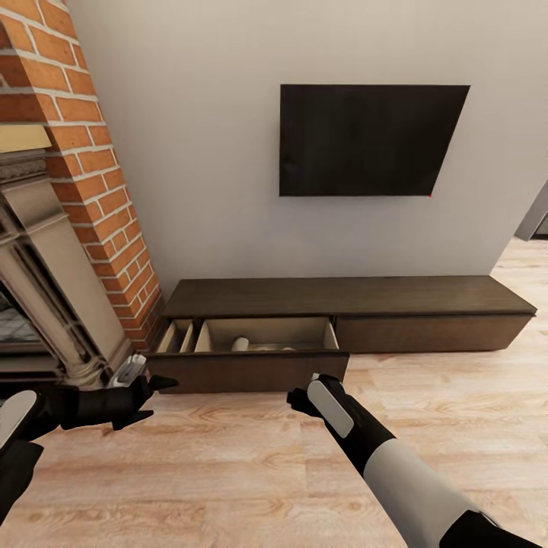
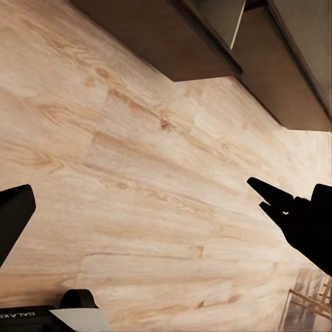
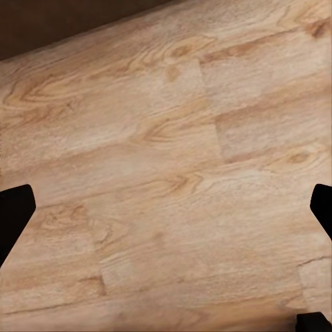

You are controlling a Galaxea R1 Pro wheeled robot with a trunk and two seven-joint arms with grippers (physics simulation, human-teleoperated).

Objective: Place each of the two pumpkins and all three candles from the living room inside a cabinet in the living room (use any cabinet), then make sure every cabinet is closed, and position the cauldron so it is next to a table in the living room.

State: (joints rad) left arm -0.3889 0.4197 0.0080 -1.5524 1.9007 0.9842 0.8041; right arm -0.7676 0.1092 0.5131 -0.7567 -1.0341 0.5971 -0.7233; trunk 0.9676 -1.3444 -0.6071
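Observation:
The long dark-brown cabinet (image 1: 350, 298) stands against the wall, with its left drawer (image 1: 247, 371) pulled out over the floor. One beige candle (image 1: 240, 344) lies inside the drawer; pale shapes beside it are half hidden by the drawer front. My left gripper (image 1: 156, 396) hovers open and holds nothing, just in front of the drawer's left corner. Its fingers (image 2: 287, 207) are spread over bare planks, and the drawer's edge (image 2: 207, 41) shows beyond them. My right gripper (image 1: 303, 390) is open too, by the drawer's right front, with its fingers (image 3: 14, 211) apart above the floor. The pumpkins, cauldron and table are out of view.
A brick fireplace (image 1: 84, 190) with a pale mantel juts out on the left, close to my left arm. A black TV (image 1: 369, 141) hangs on the wall above the cabinet. Light wood floor (image 1: 251, 472) stretches in front, and an opening shows at the far right (image 1: 536, 217).

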